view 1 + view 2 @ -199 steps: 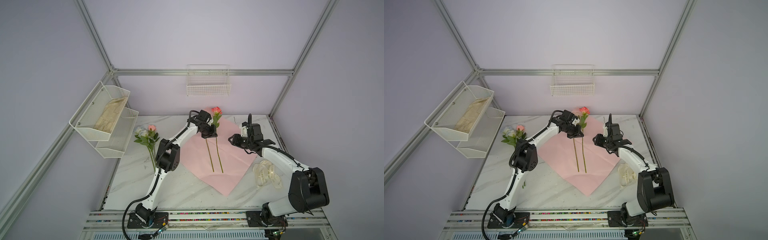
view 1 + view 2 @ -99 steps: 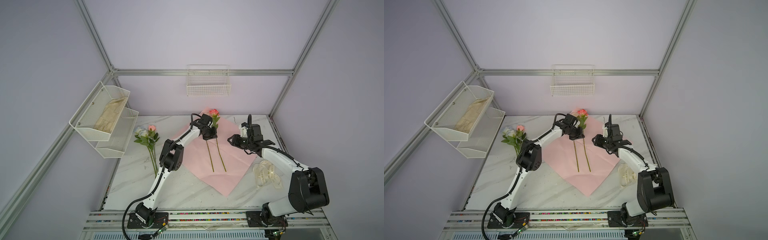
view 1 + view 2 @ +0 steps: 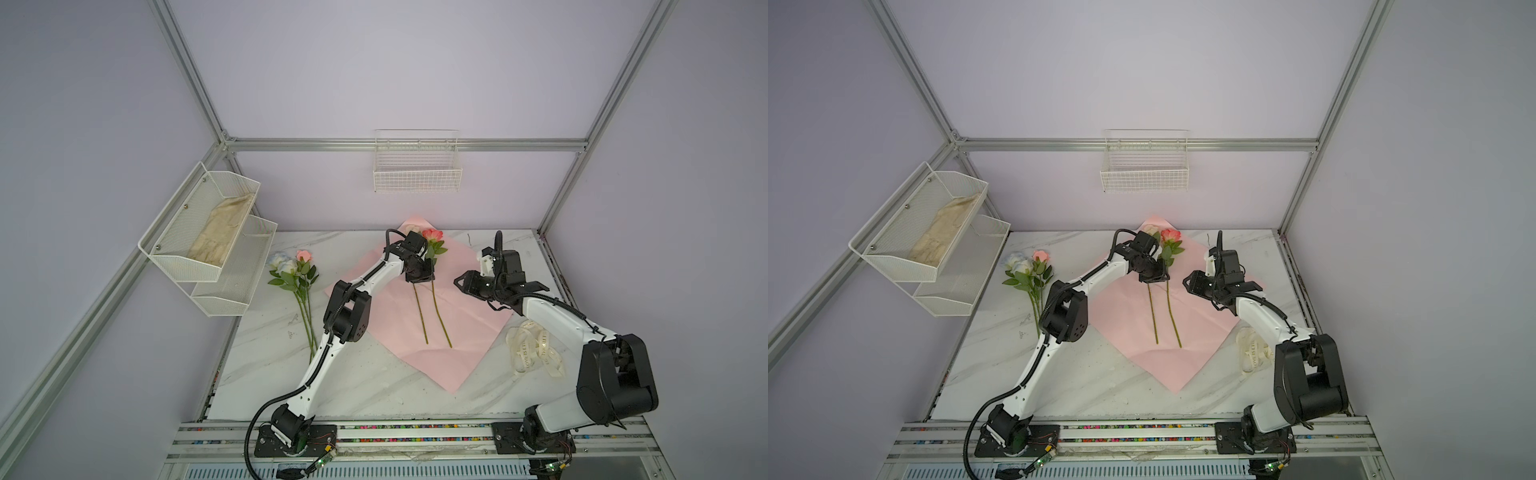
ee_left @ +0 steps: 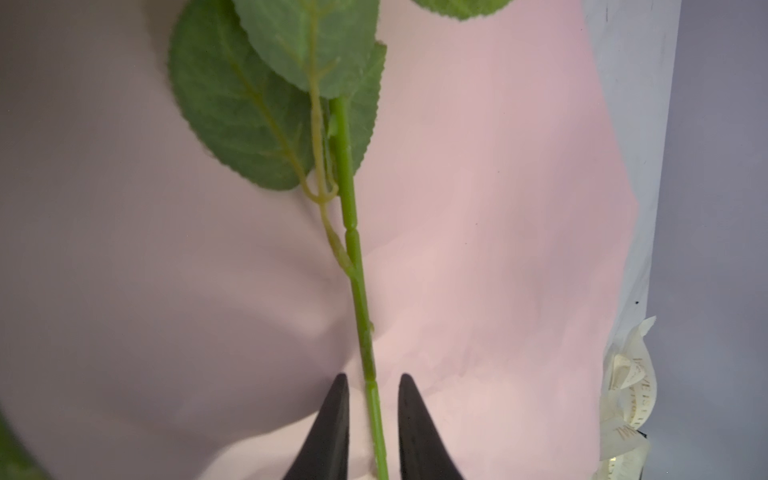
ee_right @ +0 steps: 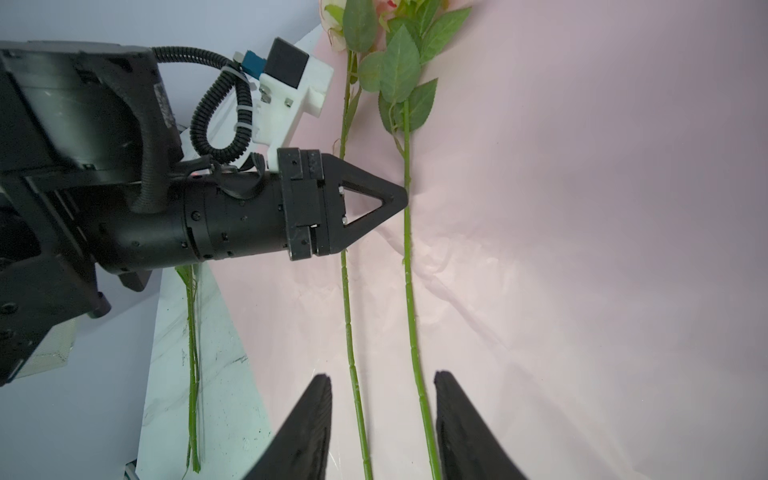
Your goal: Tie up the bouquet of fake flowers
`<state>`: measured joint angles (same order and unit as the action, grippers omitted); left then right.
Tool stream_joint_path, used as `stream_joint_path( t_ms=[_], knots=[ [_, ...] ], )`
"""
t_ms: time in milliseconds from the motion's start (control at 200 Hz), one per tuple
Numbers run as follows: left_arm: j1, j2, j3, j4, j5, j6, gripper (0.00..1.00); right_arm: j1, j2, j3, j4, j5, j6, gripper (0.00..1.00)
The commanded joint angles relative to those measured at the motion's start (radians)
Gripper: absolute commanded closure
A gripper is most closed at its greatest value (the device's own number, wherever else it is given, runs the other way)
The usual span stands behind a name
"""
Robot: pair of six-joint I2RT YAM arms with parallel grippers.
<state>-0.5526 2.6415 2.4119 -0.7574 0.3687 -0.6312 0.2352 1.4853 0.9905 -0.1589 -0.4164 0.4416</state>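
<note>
The fake flowers for the bouquet lie in two groups. A pink-red rose [image 3: 432, 235] and a cream rose [image 3: 411, 228] lie side by side on the spread pink wrap paper [image 3: 469, 332], heads toward the back wall. My left gripper [image 3: 428, 276] is low over the pink-red rose's stem [image 4: 357, 282]. Its jaws stand slightly apart, one on each side of the stem, with a gap on both sides. My right gripper [image 3: 459, 282] hovers open above the paper's right part, holding nothing. In the right wrist view both stems run between its fingertips [image 5: 324, 386], below them.
Several more roses [image 3: 291, 270] lie on the marble table left of the paper. A cream printed ribbon [image 3: 534, 349] is heaped at the right edge. A white wire basket [image 3: 417, 174] hangs on the back wall, and a two-tier mesh shelf [image 3: 208, 245] on the left wall.
My left gripper has set the pink-red rose down beside the cream one and its jaws have parted off the stem. The right arm has stayed put.
</note>
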Motion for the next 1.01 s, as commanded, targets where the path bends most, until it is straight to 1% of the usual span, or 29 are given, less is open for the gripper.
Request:
stream_joint_path(
  t_ms=[0,70,100,130,175,230,315,360,370,440,510,585,645,735,855,945,1000],
  knots=[
    [-0.004,-0.123,0.075,-0.022,-0.009,0.043,0.76,-0.005,0.0,0.005,0.005,0.003,0.01,0.56],
    [-0.003,-0.182,0.05,-0.022,0.013,0.057,0.67,-0.005,-0.002,0.009,0.001,0.015,0.009,0.56],
    [-0.003,-0.216,0.03,-0.024,0.02,0.072,0.66,-0.004,-0.001,0.012,0.0,0.013,0.006,0.56],
    [-0.003,-0.259,-0.005,-0.029,0.004,0.095,0.65,-0.004,-0.002,0.015,0.003,0.004,0.004,0.56],
    [-0.003,-0.336,-0.081,-0.043,-0.065,0.129,0.63,-0.005,-0.006,0.014,0.016,-0.018,-0.007,0.56],
    [0.007,-0.458,-0.219,-0.042,-0.154,0.171,0.63,-0.004,-0.012,0.008,0.042,-0.05,-0.006,0.56],
    [0.048,-0.642,-0.459,-0.038,-0.308,0.182,0.63,0.007,-0.013,-0.012,0.14,-0.185,0.008,0.52],
    [0.088,-0.739,-0.601,-0.038,-0.372,0.165,0.63,0.026,-0.004,-0.011,0.165,-0.222,0.004,0.48],
    [0.098,-0.76,-0.632,-0.035,-0.379,0.165,0.63,0.035,0.001,-0.008,0.17,-0.23,0.0,0.46],
    [0.184,-0.881,-0.826,-0.019,-0.426,0.162,0.63,0.098,0.028,0.023,0.16,-0.223,-0.036,0.39],
    [0.288,-0.969,-0.97,-0.02,-0.415,0.156,0.63,0.176,0.073,0.074,0.132,-0.197,-0.079,0.35],
    [0.404,-1.03,-1.082,-0.026,-0.391,0.148,0.63,0.236,0.118,0.107,0.143,-0.167,-0.076,0.32],
    [0.479,-1.054,-1.14,-0.032,-0.378,0.157,0.62,0.277,0.147,0.125,0.161,-0.146,-0.066,0.31],
    [0.548,-1.055,-1.183,-0.033,-0.369,0.182,0.61,0.33,0.184,0.151,0.18,-0.107,-0.06,0.29],
    [0.591,-1.006,-1.166,-0.046,-0.369,0.214,0.62,0.369,0.237,0.189,0.189,-0.092,-0.043,0.28],
    [0.595,-0.95,-1.127,-0.035,-0.366,0.244,0.66,0.387,0.267,0.204,0.2,-0.098,-0.032,0.28],
    [0.596,-0.908,-1.091,-0.041,-0.377,0.254,0.67,0.392,0.28,0.211,0.203,-0.098,-0.022,0.28]
  ],
)
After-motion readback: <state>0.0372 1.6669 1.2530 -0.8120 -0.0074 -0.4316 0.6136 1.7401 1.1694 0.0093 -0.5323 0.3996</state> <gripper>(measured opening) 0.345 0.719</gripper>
